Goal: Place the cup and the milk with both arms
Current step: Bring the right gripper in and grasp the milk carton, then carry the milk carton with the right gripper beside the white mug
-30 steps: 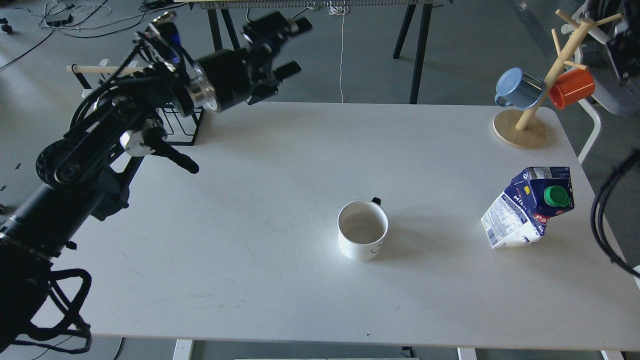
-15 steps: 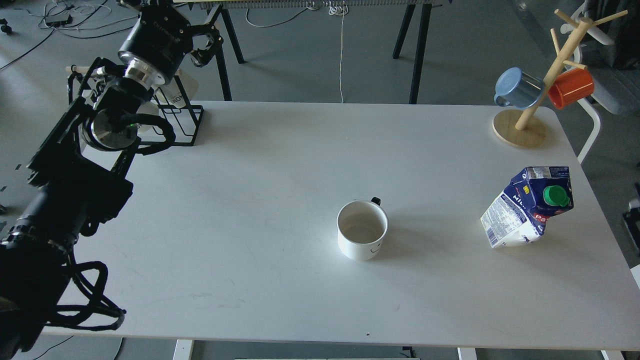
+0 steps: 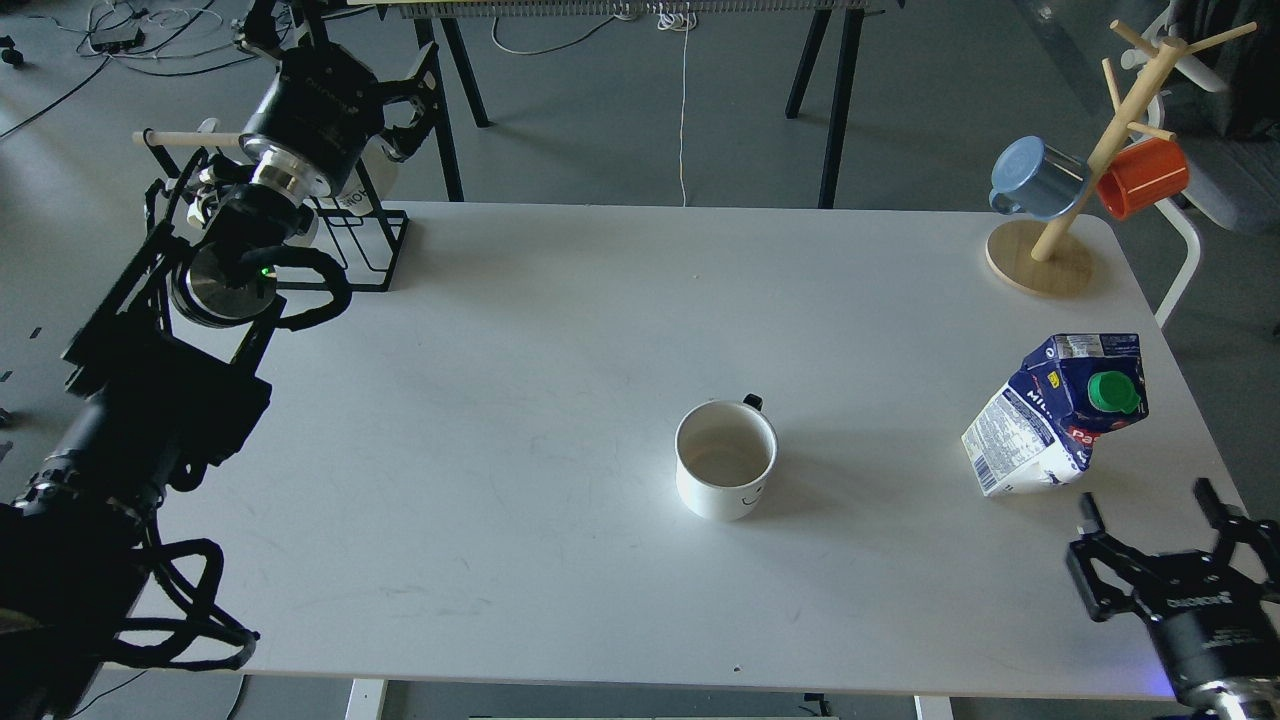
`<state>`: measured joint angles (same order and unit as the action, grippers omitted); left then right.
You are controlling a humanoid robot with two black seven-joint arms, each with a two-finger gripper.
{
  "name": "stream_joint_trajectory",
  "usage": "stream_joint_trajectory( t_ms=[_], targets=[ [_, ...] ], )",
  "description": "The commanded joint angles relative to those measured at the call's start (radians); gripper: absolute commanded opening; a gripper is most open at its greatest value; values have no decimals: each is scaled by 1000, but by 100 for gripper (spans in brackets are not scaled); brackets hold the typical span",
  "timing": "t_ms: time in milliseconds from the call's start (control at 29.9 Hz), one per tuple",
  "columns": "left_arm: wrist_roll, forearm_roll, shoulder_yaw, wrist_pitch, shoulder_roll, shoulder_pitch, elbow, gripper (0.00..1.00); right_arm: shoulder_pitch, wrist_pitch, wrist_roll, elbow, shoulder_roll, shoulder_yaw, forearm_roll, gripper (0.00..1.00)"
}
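A white cup [image 3: 725,460] stands upright near the middle of the white table [image 3: 560,330], its dark handle pointing away from me. A blue-and-white milk carton [image 3: 1060,415] with a green cap stands crumpled and leaning at the right. My right gripper [image 3: 1150,505] is open and empty at the table's front right corner, just in front of the carton and apart from it. My left gripper [image 3: 340,45] is raised over the far left corner, far from the cup, fingers spread and empty.
A wooden mug tree [image 3: 1040,250] with a blue mug [image 3: 1035,178] and an orange mug [image 3: 1145,175] stands at the far right corner. A black wire rack [image 3: 365,255] with a wooden dowel sits at the far left corner, under my left arm.
My left arm has swung from pointing right to pointing up and back over the far left corner. My right gripper has come into view at the front right. Cup and carton have not moved.
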<state>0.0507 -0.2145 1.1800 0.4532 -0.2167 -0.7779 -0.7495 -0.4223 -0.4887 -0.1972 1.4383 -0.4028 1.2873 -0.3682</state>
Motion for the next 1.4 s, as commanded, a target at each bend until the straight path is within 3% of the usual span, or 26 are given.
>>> stream_joint_trajectory(
  t_ms=[0,268,401,635,736,903,1171,1371],
  targets=[
    [0,0,0,-2,-12,3,1,99,83,0,-2,-64,39,-45,0,94],
    [-2,-2,0,-2,-20,2,1,99,135,0,-2,-88,51,-48,0,92],
    [-3,-2,0,-4,-23,2,1,99,184,0,-2,-99,51,-48,0,73],
    [-3,-2,0,-5,-36,0,1,99,206,0,1,-104,51,-49,3,22],
    [-3,-3,0,-5,-38,0,1,99,205,0,1,-99,55,-51,5,13],
    [-3,-5,-2,-7,-35,0,1,99,192,0,2,-70,90,-54,6,9],
    [-3,-9,-8,-7,-35,-6,2,99,149,0,1,112,94,-196,5,9],
    [0,-12,-10,-5,-38,-1,2,99,152,0,10,109,150,-264,6,9]
  ],
)
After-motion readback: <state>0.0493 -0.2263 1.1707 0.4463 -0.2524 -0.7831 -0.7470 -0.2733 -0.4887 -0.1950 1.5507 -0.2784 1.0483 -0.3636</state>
